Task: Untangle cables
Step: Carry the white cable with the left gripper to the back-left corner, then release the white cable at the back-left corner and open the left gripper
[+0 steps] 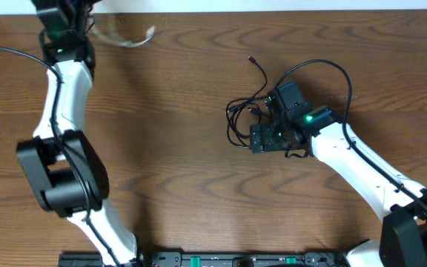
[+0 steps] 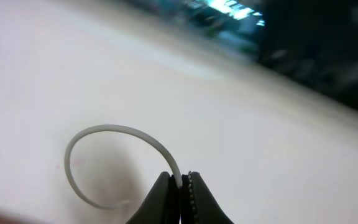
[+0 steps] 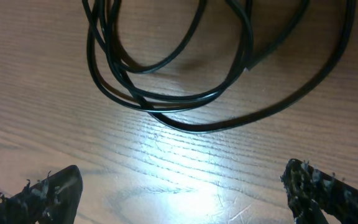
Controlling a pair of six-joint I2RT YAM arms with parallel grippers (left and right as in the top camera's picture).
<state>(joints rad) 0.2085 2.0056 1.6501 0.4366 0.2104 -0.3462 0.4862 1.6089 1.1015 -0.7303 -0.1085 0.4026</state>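
Observation:
My left gripper (image 2: 183, 183) is shut on the white cable (image 2: 98, 132), which curls into a loop over a pale surface; overhead, the white cable (image 1: 128, 41) shows blurred at the table's back edge, left of centre, by the left arm (image 1: 64, 44). The black cables (image 1: 245, 113) lie in a tangled heap right of centre, one plug end (image 1: 251, 58) reaching toward the back. My right gripper (image 3: 182, 186) is open and empty, low over the wood just beside the black loops (image 3: 166, 99); overhead it sits at the heap's near-right side (image 1: 269, 137).
The wooden table (image 1: 176, 163) ends at a white strip along the back (image 1: 273, 4). The right arm's thicker black cable (image 1: 339, 78) arcs above its wrist. An equipment bar (image 1: 221, 259) lies at the front edge.

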